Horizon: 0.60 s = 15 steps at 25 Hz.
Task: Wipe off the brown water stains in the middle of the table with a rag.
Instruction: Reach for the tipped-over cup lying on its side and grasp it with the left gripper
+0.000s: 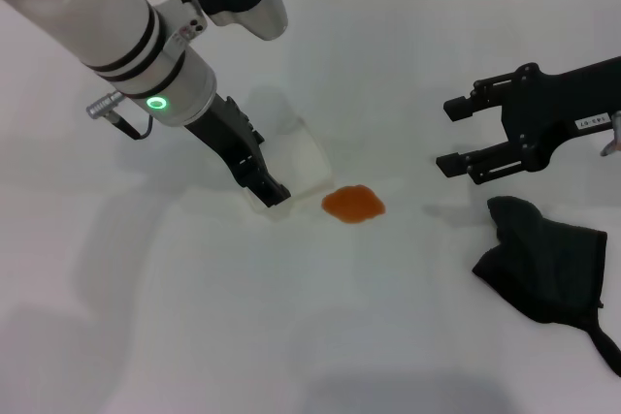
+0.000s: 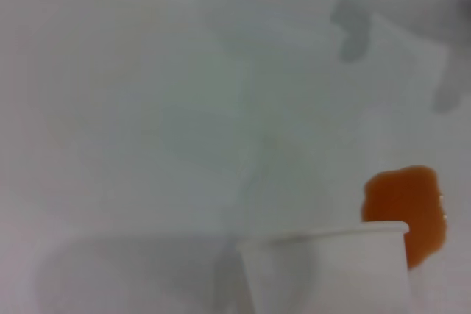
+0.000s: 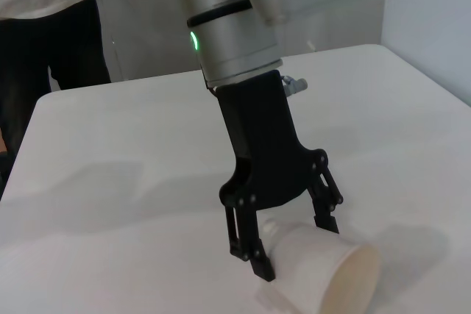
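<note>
Nearest the robot on its right lies the rag (image 1: 548, 269), a crumpled heap of black cloth flat on the table (image 1: 291, 336), nothing touching it. Just beyond it hangs the right gripper (image 1: 454, 136), jaws spread wide and empty, fingers pointing in toward the middle, clear of the cloth. Out in the centre sits the brown water stains (image 1: 353, 204), one orange-brown blot with a ragged oval edge, well apart from the rag. Right beside that blot, on the robot's left of it, a white paper cup (image 1: 291, 167) is tipped over on its side, mouth (image 3: 352, 277) facing away from the arm. And the left gripper (image 3: 291, 244) is down on that cup, fingers (image 3: 250, 244) straddling its wall, open around it as far as the right wrist view shows. From the left wrist camera the cup's rim (image 2: 324, 237) sits just in front of the stain (image 2: 408, 207).
</note>
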### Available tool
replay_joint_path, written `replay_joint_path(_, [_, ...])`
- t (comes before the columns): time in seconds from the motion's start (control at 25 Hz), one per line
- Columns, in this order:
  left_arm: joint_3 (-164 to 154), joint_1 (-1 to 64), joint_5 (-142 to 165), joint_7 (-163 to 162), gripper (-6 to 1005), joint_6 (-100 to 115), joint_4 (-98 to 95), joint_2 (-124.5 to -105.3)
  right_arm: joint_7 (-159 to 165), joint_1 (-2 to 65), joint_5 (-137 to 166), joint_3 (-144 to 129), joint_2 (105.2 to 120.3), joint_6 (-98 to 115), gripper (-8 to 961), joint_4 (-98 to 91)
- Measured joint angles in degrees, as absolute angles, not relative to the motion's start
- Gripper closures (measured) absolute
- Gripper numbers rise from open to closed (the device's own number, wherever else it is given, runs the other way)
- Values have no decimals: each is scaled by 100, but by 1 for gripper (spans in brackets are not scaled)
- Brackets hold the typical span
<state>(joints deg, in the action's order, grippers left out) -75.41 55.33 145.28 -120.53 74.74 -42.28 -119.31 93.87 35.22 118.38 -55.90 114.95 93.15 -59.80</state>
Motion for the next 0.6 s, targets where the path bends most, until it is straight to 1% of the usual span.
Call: replay_joint_path(0.6, [-7552,5473,14367,-11820,128,6989,-3977,-11932,9386,3621,11864,-5708,11505,9268,214,-5940])
